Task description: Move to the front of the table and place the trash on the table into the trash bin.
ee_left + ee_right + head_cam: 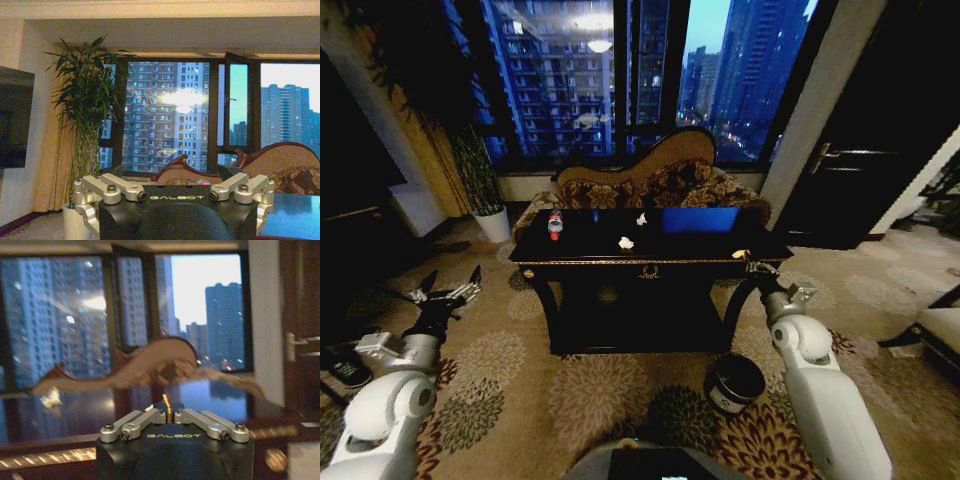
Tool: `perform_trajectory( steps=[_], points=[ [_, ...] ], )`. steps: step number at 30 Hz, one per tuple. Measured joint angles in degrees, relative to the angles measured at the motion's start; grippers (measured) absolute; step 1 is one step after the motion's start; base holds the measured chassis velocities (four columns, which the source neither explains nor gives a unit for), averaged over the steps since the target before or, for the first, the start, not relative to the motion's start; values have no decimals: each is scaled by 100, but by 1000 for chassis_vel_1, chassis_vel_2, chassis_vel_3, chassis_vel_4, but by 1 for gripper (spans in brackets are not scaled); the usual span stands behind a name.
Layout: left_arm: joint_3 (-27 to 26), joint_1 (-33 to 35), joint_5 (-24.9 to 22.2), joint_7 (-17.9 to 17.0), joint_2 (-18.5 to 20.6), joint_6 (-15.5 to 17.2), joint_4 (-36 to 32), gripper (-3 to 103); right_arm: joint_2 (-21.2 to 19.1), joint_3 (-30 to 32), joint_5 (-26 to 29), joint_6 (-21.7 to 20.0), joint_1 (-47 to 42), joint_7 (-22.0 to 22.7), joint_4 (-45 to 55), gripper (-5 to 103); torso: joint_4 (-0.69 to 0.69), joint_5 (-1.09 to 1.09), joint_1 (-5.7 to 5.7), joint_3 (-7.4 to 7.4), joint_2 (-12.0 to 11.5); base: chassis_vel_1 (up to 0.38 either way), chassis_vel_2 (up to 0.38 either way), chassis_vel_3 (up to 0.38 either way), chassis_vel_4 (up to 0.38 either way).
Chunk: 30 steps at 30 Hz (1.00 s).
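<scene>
The black table (650, 258) with gold trim stands straight ahead. On its top a small bottle (555, 224) with a red label stands at the left. One white paper wad (626, 243) lies near the front edge and another (641, 219) lies farther back. The black trash bin (734, 383) sits on the carpet by the table's front right leg. My right gripper (757, 268) is shut and hovers at the table's front right corner, facing across the tabletop (225, 400), where a wad (50, 399) shows. My left gripper (450, 290) is open, held left of the table, clear of it.
A patterned brown sofa (650, 180) stands behind the table under the window. A potted plant (480, 170) is at the back left and a dark door (860, 170) at the right. Patterned carpet (580, 390) lies open in front of the table.
</scene>
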Motion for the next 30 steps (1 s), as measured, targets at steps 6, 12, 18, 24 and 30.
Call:
perform_trajectory(
  steps=[6,12,18,24,30],
  points=[
    [-9,-24,2,1,-68,1,-42,100,141,173,-647,465,-243,0,-967,2,-1,2,7,3,-5,0,0,0,0],
    [6,-122,-2,-21,-104,87,-215,100,121,144,-1139,794,-109,-1,-2422,2,-1,1,2,0,-2,0,0,0,0],
    [-28,-107,-47,-43,-70,123,-325,100,20,37,-1466,874,138,-1,-3794,2,-2,1,3,1,-3,0,0,0,0],
    [-27,-5,-47,-43,-129,117,-383,100,70,-26,-1909,1085,442,-2,-4758,2,0,1,2,1,-2,0,0,0,0],
    [-97,111,-49,-44,-128,84,-472,100,192,-26,-2220,1146,440,-2,-4946,13,-1,0,2,1,-2,0,0,0,0]
  ],
)
